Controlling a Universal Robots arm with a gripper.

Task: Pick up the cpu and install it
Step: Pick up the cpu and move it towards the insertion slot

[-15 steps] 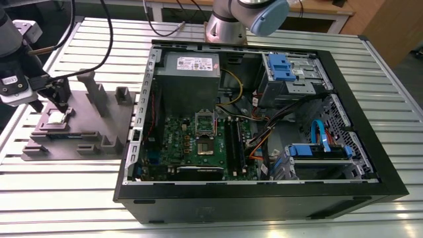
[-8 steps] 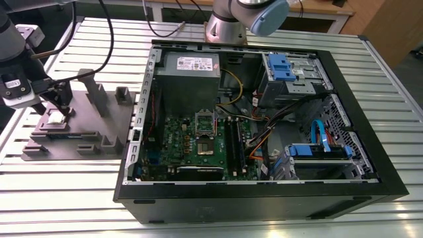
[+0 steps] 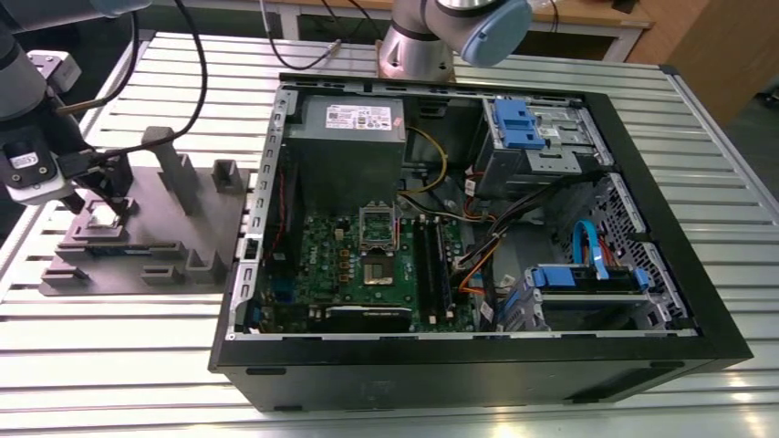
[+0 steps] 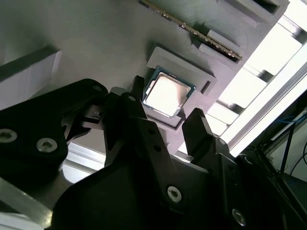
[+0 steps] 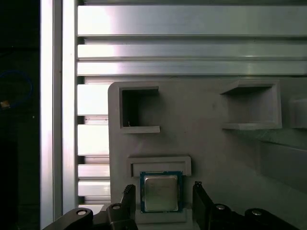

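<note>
Two spread fingers [image 5: 201, 206] of the gripper [image 5: 163, 187] flank the cpu [image 5: 160, 193], seated in the grey fixture [image 5: 216, 153].

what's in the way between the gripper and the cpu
Nothing visible. The cpu lies bare in its shallow pocket on the grey fixture; in both wrist views the open gripper sits right over it, one finger off each side, not touching.

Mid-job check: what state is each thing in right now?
cpu: lying flat in a pocket of the grey fixture, not lifted.
gripper: open, straddling the cpu.
computer case: lying flat, side open.
motherboard socket: frame apparently flipped up.
</note>
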